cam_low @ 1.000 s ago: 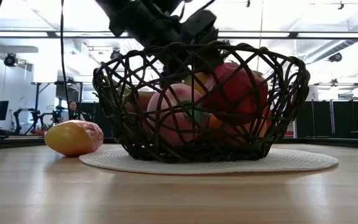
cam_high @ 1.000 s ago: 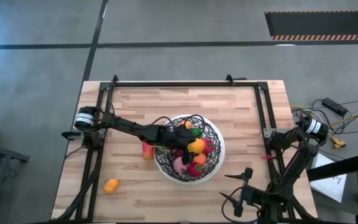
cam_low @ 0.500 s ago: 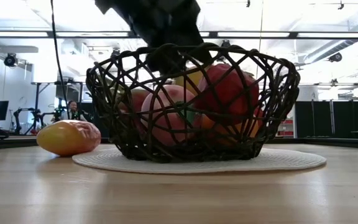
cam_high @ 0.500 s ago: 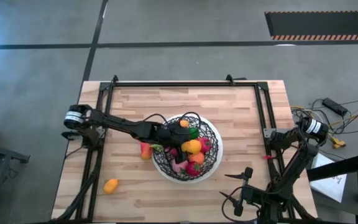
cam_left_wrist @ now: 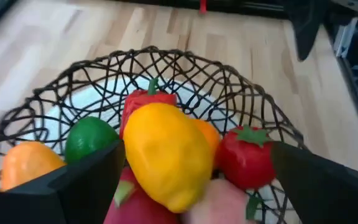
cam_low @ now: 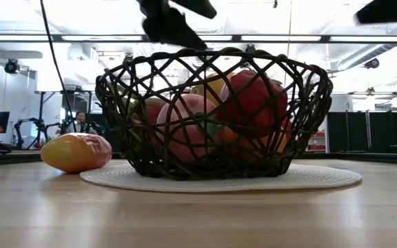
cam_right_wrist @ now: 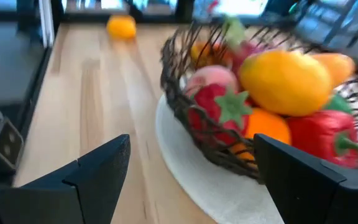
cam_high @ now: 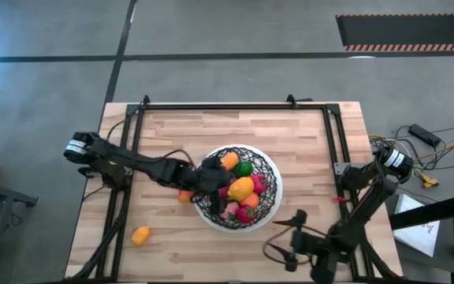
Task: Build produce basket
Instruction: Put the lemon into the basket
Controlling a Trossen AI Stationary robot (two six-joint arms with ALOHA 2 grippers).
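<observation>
The black wire basket (cam_high: 268, 207) stands on a white round mat in the table's middle, holding several produce pieces: a yellow one (cam_left_wrist: 163, 152), a green lime (cam_left_wrist: 89, 138), a red strawberry (cam_left_wrist: 246, 155) and orange ones. My left gripper (cam_high: 210, 180) is open and empty above the basket's left rim; it also shows in the low view (cam_low: 174, 21). My right gripper (cam_high: 286, 241) is open and empty near the front right, facing the basket (cam_right_wrist: 185, 115). A red-yellow piece (cam_high: 184, 194) lies on the table at the basket's left. An orange piece (cam_high: 140, 235) lies front left.
A black frame (cam_high: 211, 106) runs along the table's far edge and down both sides. Bare wood lies far of the basket and along the front edge. Cables and a dark box (cam_high: 420, 134) lie on the floor at the right.
My left gripper has risen out of the basket and drawn back toward the table's left edge. The basket has slid a little to the left on the table. My right gripper has come toward the basket from the front right.
</observation>
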